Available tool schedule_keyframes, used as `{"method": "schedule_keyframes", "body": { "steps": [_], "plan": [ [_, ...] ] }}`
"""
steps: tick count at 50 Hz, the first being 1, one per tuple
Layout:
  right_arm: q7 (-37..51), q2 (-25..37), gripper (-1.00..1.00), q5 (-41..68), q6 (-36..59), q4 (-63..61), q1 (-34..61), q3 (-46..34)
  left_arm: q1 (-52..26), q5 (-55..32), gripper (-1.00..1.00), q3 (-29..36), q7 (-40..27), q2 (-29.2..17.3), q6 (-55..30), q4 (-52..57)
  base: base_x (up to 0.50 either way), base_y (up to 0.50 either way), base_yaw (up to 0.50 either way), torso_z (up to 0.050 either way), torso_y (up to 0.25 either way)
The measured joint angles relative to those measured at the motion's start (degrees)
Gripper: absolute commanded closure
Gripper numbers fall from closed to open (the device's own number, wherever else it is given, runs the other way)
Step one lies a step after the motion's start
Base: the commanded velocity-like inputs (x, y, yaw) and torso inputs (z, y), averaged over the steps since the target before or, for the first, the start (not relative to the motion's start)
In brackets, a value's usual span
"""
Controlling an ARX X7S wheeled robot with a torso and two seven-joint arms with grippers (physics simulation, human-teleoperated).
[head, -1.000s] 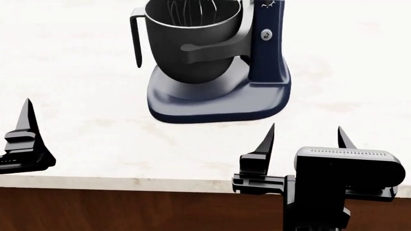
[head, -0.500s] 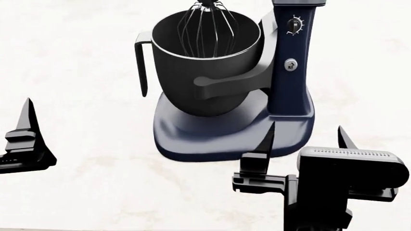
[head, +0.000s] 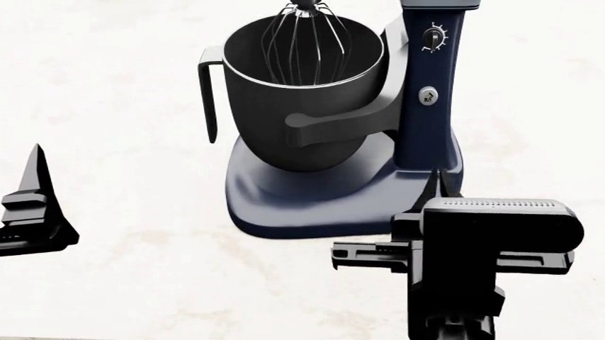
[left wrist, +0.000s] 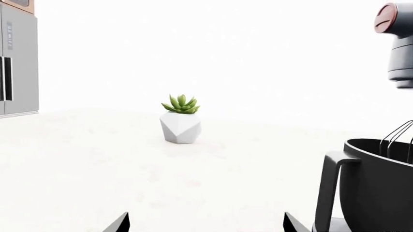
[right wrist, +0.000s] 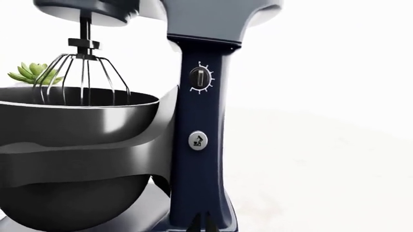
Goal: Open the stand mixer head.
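Bulky grey-blue stand mixer head (right wrist: 213,14) sits lowered at twelve o'clock; right gripper (right wrist: 201,223) jaws nearly pressed together at the column foot, left gripper (left wrist: 205,223) spread: misdirected push risks sliding the mixer across the desk (head: 113,85).

Bright, overexposed, sharp render; soft shadows

A pale, faintly mottled white countertop (head: 113,85) spreads out under bright, washed-out light, with a small succulent in a faceted white pot (left wrist: 180,120) standing on it, and well off to the pot's side rise grey cabinet doors (left wrist: 18,60).
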Motion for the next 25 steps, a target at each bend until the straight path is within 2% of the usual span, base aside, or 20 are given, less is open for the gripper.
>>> {"method": "schedule_keyframes", "body": {
  "steps": [25],
  "plan": [
    [1.75, -0.79, 1.00, -1.16, 5.87, 4.96, 11.66, -4.26, 0.15, -0.42, -1.00, 0.83, -0.94, -0.39, 1.68, -1.57, 0.00, 0.00, 0.00, 0.000, 0.000]
  ]
}}
